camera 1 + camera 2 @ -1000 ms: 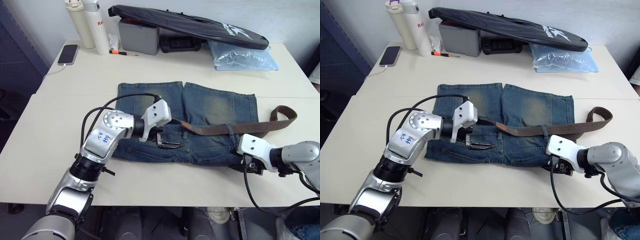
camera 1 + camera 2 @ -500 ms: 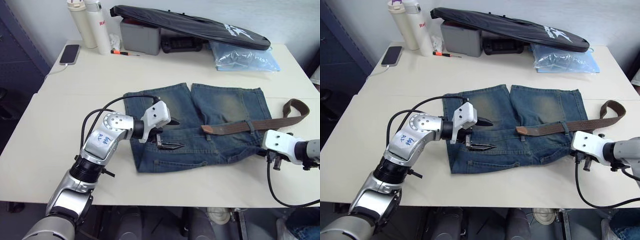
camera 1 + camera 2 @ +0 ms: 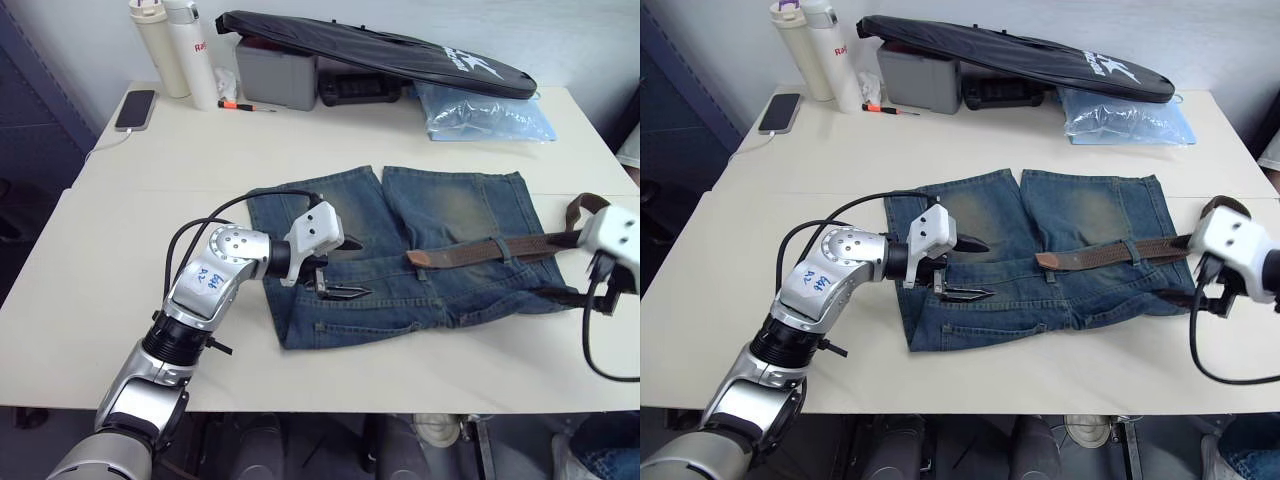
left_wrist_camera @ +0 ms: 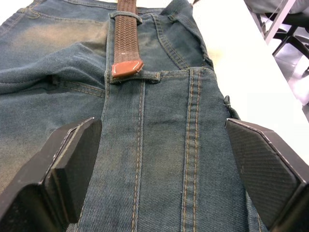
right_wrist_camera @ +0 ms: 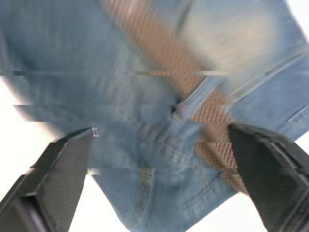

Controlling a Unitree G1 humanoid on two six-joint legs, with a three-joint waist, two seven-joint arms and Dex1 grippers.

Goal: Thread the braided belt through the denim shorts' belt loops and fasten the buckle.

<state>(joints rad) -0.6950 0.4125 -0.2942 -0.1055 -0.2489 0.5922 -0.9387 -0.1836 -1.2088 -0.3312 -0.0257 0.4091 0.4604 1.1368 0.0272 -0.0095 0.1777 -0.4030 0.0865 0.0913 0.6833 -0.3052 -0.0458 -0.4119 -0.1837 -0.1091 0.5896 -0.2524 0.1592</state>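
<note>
The denim shorts (image 3: 450, 215) lie flat on the table, waistband toward me. The braided belt (image 3: 500, 248) runs along the waistband's right half through a belt loop (image 4: 126, 15). Its tan tip (image 4: 126, 69) rests at another loop near the middle, and its far end curls off the shorts' right side. The buckle is hidden. My left gripper (image 3: 352, 268) hovers open over the left half of the waistband, a short way from the belt tip, holding nothing. My right gripper (image 3: 1212, 296) is raised at the shorts' right edge, open (image 5: 161, 128) above denim and belt.
At the back of the table are a long black bag (image 3: 380, 45) on a grey box (image 3: 278, 75), two bottles (image 3: 170, 45), a phone (image 3: 135, 108), an orange-handled screwdriver (image 3: 245, 104) and a clear plastic bag (image 3: 485, 110). The table's front edge is close below the shorts.
The shorts and belt have slid right, and the belt tip drew back from my left gripper to mid-waistband. My right gripper moved right and rose. The left gripper stayed put.
</note>
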